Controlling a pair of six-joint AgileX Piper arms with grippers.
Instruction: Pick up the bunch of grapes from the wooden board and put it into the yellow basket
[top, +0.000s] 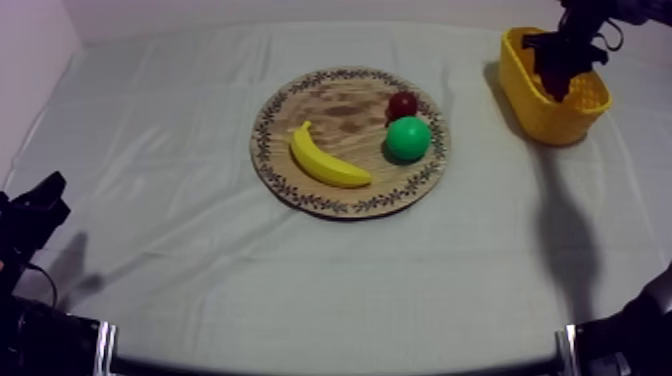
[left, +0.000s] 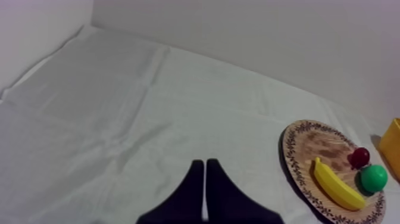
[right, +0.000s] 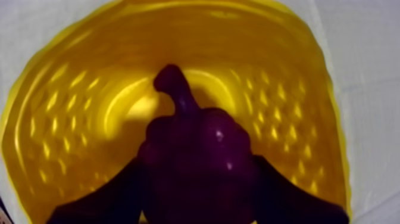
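Note:
The dark purple bunch of grapes (right: 196, 134) hangs stem-up inside the mouth of the yellow basket (right: 59, 119), above its floor. My right gripper (right: 197, 173) is opening around the grapes, one black finger at each side. From above, the right gripper (top: 560, 68) sits over the basket (top: 560, 112) at the table's far right. The round wooden board (top: 340, 105) lies mid-table. My left gripper (left: 205, 162) is shut on nothing, its fingers forming a narrow wedge, low at the left (top: 35, 215).
On the board lie a banana (top: 325, 158), a green round fruit (top: 408, 138) and a small red fruit (top: 402, 104). The left wrist view takes in the board (left: 309, 140) and a corner of the basket (left: 393, 146) beyond it.

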